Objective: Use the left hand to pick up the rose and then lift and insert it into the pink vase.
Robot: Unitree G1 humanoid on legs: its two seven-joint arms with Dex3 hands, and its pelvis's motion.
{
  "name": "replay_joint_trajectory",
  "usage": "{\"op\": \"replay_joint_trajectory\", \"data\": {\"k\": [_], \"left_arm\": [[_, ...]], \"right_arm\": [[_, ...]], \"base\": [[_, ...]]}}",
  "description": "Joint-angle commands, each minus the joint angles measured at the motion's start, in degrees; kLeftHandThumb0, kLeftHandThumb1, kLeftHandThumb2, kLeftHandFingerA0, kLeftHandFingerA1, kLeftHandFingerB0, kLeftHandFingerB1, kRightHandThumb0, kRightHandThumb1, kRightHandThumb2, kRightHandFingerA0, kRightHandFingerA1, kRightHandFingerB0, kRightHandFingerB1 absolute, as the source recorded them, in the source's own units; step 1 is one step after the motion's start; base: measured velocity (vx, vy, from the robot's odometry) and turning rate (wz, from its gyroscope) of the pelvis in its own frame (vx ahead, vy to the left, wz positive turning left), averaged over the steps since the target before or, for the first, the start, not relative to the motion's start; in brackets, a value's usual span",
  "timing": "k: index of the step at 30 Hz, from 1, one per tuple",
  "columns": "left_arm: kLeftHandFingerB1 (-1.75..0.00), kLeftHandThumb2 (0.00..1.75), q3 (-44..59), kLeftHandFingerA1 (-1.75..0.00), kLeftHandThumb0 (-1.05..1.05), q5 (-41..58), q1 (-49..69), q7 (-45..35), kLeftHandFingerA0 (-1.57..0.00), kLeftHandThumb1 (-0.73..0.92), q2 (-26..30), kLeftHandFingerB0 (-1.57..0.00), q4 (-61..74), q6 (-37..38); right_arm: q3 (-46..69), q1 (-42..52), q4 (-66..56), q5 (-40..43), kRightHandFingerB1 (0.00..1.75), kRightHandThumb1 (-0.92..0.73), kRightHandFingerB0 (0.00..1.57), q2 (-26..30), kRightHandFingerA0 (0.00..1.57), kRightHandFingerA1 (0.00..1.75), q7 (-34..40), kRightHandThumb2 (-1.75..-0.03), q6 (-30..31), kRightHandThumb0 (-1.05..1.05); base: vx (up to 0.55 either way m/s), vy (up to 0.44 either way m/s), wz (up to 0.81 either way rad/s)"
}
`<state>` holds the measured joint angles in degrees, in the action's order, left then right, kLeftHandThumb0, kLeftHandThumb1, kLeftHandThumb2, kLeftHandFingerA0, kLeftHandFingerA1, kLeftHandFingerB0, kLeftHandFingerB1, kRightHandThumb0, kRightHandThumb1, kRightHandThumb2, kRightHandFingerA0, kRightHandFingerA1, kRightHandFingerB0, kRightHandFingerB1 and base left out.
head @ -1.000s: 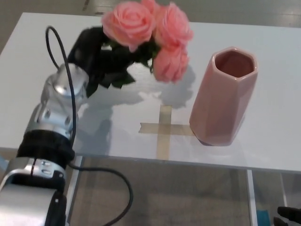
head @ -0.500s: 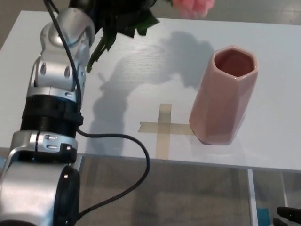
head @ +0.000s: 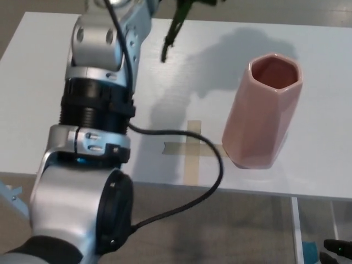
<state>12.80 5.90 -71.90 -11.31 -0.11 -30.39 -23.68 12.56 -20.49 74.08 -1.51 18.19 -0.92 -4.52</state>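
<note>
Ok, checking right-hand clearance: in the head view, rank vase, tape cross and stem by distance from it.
1. Vase, on the right, nearest the right hand at bottom right.
2. Tape cross, centre.
3. Stem, top edge, farthest.

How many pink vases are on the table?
1. The pink vase stands upright on the white table, at the right, beside the tape cross. Nothing suggests another is hidden.
</note>
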Motion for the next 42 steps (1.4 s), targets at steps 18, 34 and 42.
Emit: {"op": "replay_joint_trajectory", "data": {"k": [18, 34, 42], "left_arm": [[-0.86, 0.7, 3.5, -1.53, -0.14, 10.3, -11.6, 5.6, -0.88, 0.83, -4.6, -0.85, -2.3, -8.2], [-0.89, 0.72, 0.6, -1.51, -0.14, 10.6, -15.3, 6.3, -0.9, 0.82, -5.9, -0.85, -3.2, -7.2], [-0.91, 0.74, 0.3, -1.53, -0.13, 10.8, -17.1, 7.6, -0.88, 0.81, -7.8, -0.84, -3.7, -7.2]], "right_arm": [[0.2, 1.7, 0.6, 0.6, 0.43, -0.65, 0.54, 0.1, 0.63, 0.48, 0.4, -0.58, 0.8, -0.32], [-0.1, 2.2, 0.3, 0.7, 0.43, -0.65, 0.53, -0.3, 0.62, 0.48, -0.1, -0.59, 0.6, -0.32], [-0.2, 1.7, 0.1, 0.5, 0.43, -0.65, 0.54, -0.2, 0.62, 0.48, -0.1, -0.59, 0.2, -0.31]], "base": [[0.0, 0.0, 0.0], [0.0, 0.0, 0.0], [0.0, 0.0, 0.0]]}}
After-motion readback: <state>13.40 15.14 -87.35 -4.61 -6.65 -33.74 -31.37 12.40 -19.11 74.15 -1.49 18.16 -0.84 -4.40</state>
